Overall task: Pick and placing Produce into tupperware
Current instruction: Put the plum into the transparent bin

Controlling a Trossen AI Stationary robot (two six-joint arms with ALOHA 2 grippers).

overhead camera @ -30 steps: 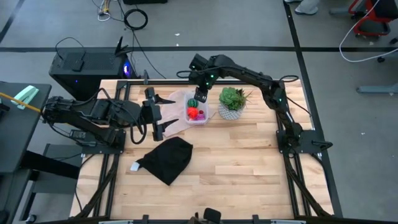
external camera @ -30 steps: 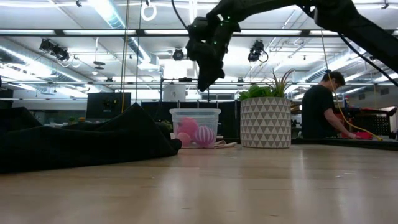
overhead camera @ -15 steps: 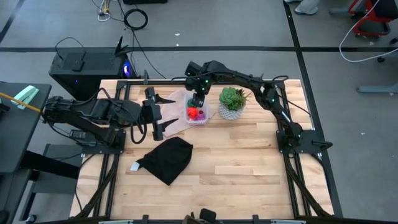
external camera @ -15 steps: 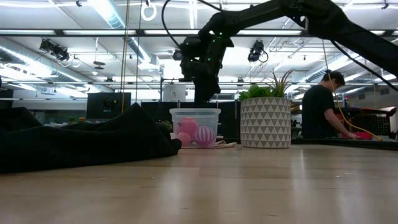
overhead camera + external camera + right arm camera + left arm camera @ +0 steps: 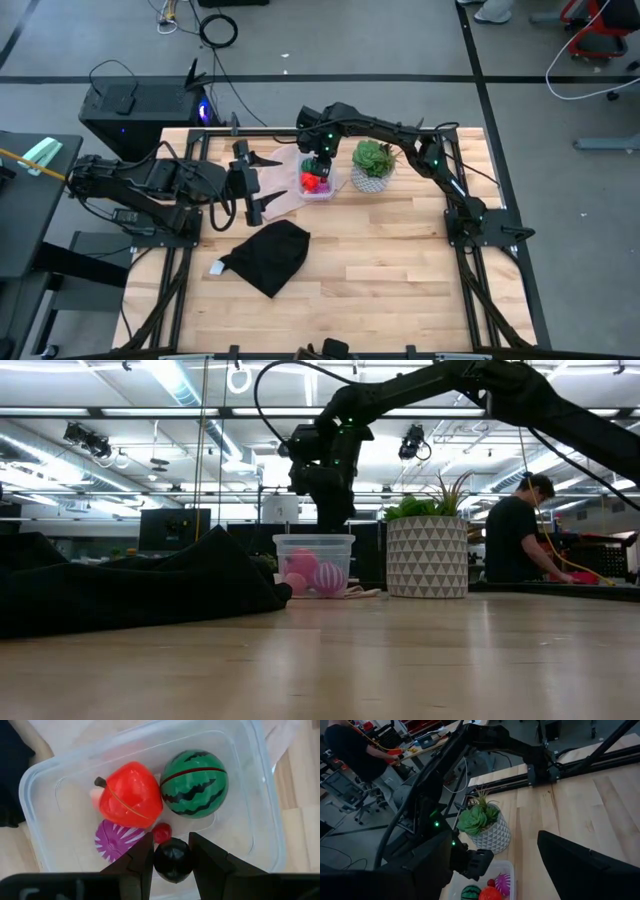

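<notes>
From the high view, we see the right pincer point(image 5: 319, 165) hanging directly over the tupperware point(image 5: 317, 184) at the far-centre of the tabletop point(image 5: 400, 260), with the succulent pot point(image 5: 372, 167) just beside the tub at its 3 o'clock and the pale sheet point(image 5: 280, 172) under and beside it; the left pincer point(image 5: 254, 185) waits well apart at the tub's 9 o'clock, its fingers spread and empty, and a black cloth point(image 5: 268, 255) lies nearer the front. We judge the right arm's reach passes close over the plant, so a careless withdrawal could clip the leaves. In the low view, the right pincer point(image 5: 325, 510) stands just above the rim of the tub point(image 5: 314, 565), where pink and striped pieces show through the wall; going lower could press on the light tub and skid it along the sheet. The left wrist view shows the tub corner point(image 5: 506, 868) with the plant close behind it, so there is little room on that side. In the right wrist view, the fingers are clenched on a small dark round piece point(image 5: 172, 860) above the tub, which already holds a green striped ball point(image 5: 194, 783), a red-orange piece point(image 5: 131, 795), a magenta-purple piece point(image 5: 119, 838) and a small red bit point(image 5: 161, 832). The dark piece hangs near the tub's 6 o'clock wall; let go here it could bounce off the crowded produce or the rim and roll out.
</notes>
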